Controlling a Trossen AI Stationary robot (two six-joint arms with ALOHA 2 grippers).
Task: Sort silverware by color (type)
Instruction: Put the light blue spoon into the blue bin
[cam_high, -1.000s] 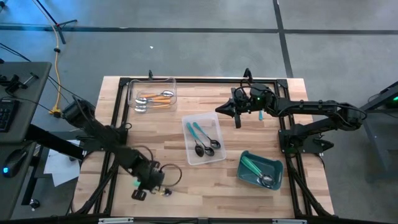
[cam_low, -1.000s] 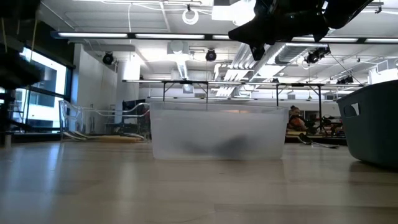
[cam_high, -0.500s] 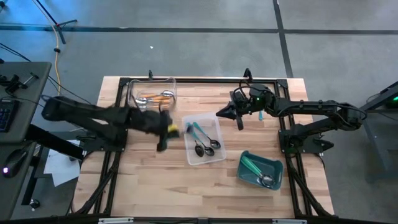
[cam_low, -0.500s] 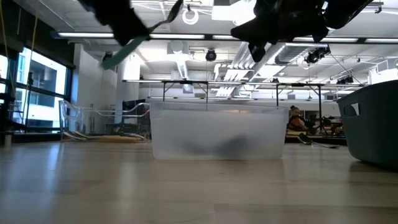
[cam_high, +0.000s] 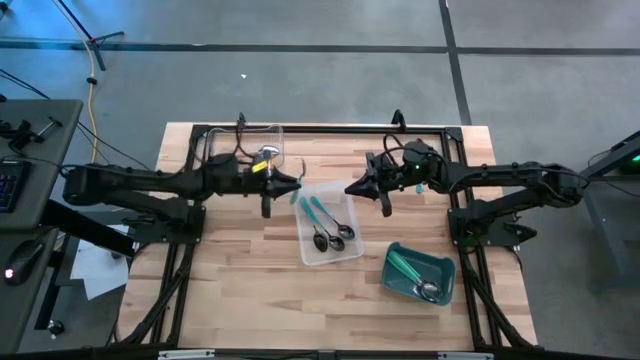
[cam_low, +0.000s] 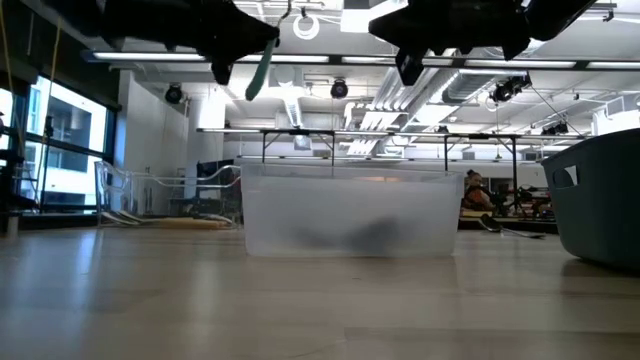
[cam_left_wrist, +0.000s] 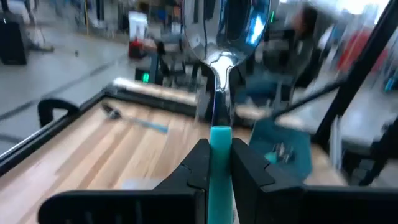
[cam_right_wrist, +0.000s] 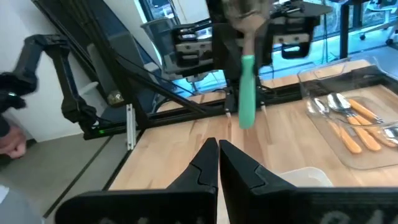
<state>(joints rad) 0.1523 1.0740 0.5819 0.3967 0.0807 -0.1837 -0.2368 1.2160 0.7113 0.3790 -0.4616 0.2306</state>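
Note:
My left gripper (cam_high: 292, 188) is shut on a spoon with a green-teal handle (cam_left_wrist: 221, 74), high above the table at the far left corner of the middle clear tray (cam_high: 345, 255). The spoon also shows in the low view (cam_low: 260, 72) and in the right wrist view (cam_right_wrist: 247, 93). Three teal-blue spoons (cam_high: 325, 222) lie in the middle tray. Orange spoons (cam_high: 250, 158) lie in the far-left clear tray (cam_high: 212, 150). Green spoons (cam_high: 405, 265) lie in the teal bin (cam_high: 445, 290). My right gripper (cam_high: 360, 186) is shut and empty, in the air right of the middle tray, facing the left gripper. My left gripper pinches the spoon's coloured handle (cam_left_wrist: 221, 140) between its two fingers, close to the metal neck. The fingers lie about level, coming from the table's left, across the spoon. The spoon is lifted clear and stands roughly upright, bowl (cam_left_wrist: 227, 28) up and handle end (cam_right_wrist: 246, 121) hanging below the fingers.
The black frame rails (cam_high: 300, 128) run along the table's far and side edges. Bare wood lies at the table's near left (cam_high: 240, 290). The teal bin's wall (cam_low: 600, 200) stands at the low view's right.
My left gripper has risen from the table's near left and swung toward the far edge and the right, carrying the spoon lifted clear, up to the middle tray's far left corner. The spoon has gone from slanting to nearly upright.

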